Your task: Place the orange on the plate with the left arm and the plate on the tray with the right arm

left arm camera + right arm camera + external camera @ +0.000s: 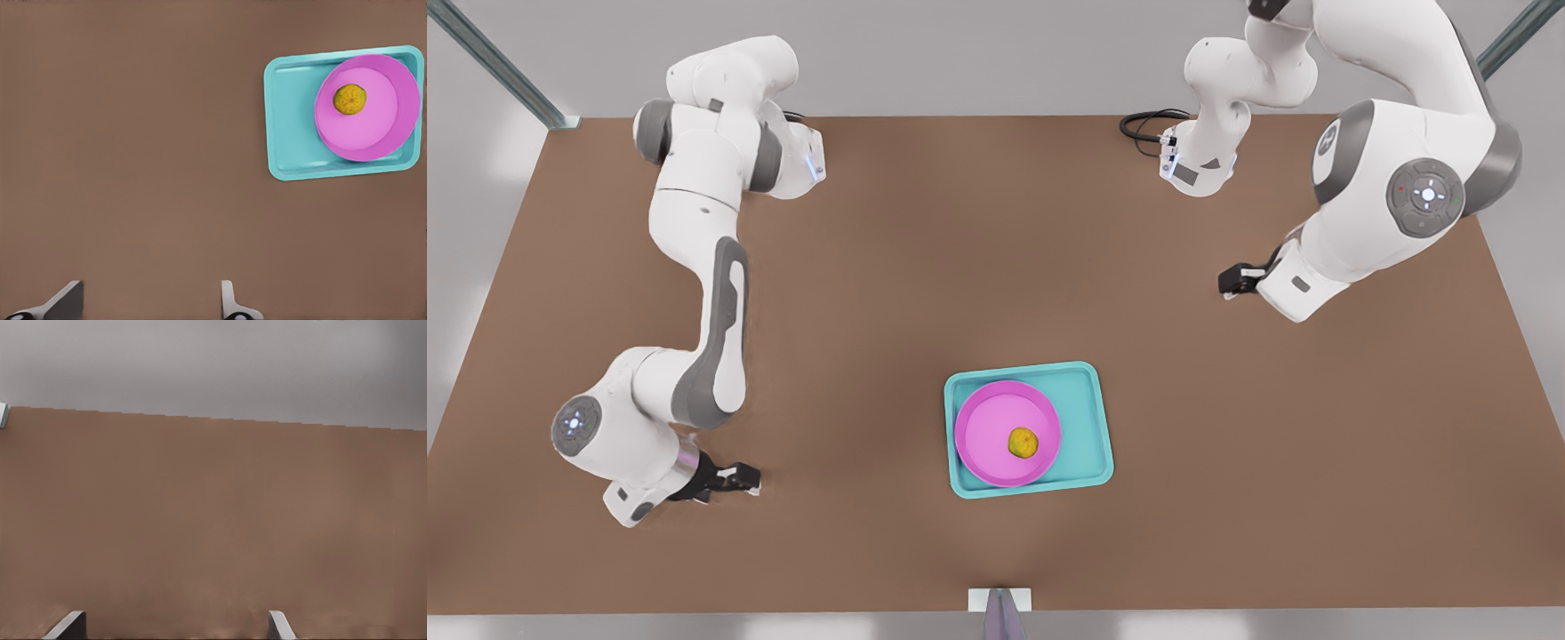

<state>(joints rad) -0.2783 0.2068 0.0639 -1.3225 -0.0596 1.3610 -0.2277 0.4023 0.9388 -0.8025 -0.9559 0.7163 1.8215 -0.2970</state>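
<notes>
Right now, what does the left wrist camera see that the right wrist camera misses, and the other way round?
The left wrist view takes in the tray, with the plate on it and the orange on the plate. The right wrist view takes in the table's edge and a grey wall beyond. Both share the brown table and their own open, empty grippers: left gripper, right gripper.

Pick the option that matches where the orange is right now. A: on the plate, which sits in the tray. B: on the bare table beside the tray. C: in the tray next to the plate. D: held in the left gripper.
A: the orange rests on the plate, which sits inside the tray; both grippers are open and away from it.
</notes>
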